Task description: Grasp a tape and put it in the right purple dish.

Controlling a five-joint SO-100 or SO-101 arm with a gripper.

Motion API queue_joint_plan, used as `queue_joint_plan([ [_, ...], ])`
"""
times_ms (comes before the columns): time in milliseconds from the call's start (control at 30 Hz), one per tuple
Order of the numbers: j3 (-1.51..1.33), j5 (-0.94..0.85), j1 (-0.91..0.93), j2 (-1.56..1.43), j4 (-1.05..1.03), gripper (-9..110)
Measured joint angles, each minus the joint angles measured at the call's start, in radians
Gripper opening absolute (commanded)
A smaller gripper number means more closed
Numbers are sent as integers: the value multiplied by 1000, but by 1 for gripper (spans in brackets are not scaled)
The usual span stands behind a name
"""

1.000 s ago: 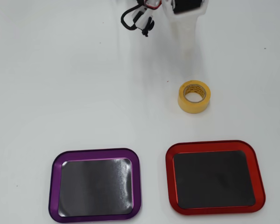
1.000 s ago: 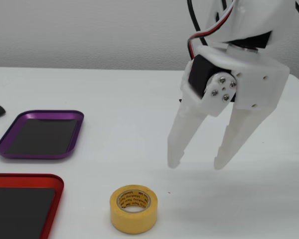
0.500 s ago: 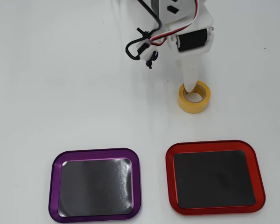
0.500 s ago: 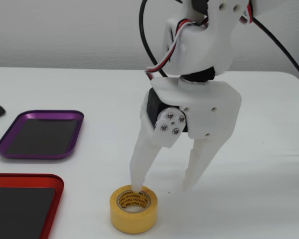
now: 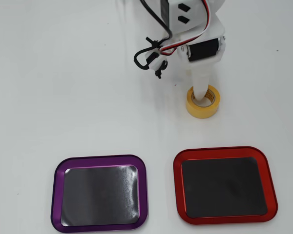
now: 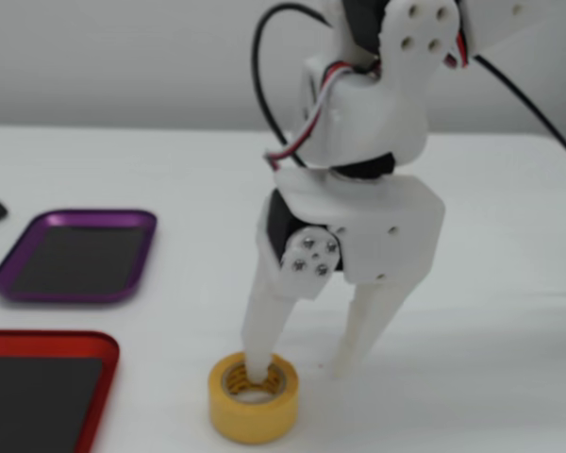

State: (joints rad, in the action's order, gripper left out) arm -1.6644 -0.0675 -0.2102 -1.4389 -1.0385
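Matt yellow paper tape [image 5: 203, 102]; shiny purple metallic dish [image 5: 99, 163] at seven o'clock, dull dark mat inside; glossy red tray [image 5: 224, 153]; smooth white plastic gripper [image 6: 302, 363].

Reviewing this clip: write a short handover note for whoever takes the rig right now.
End effector: open, lowered onto the tape. In the fixed view one finger reaches down into the roll's core, the other stands outside the roll; nothing is clamped yet.
Things: the tape sits on the white table. The purple dish and red tray lie side by side, both empty; in the overhead view purple is on the left.
Done: approach and straddle of the roll's wall.
Left: close, lift, carry to the purple dish, release.
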Motion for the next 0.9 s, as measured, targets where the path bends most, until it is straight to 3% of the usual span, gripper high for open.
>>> queue_joint_plan([
  [400,-32,3,2,0,37,0],
  [900,-57,3,3,-83,-15,-1],
])
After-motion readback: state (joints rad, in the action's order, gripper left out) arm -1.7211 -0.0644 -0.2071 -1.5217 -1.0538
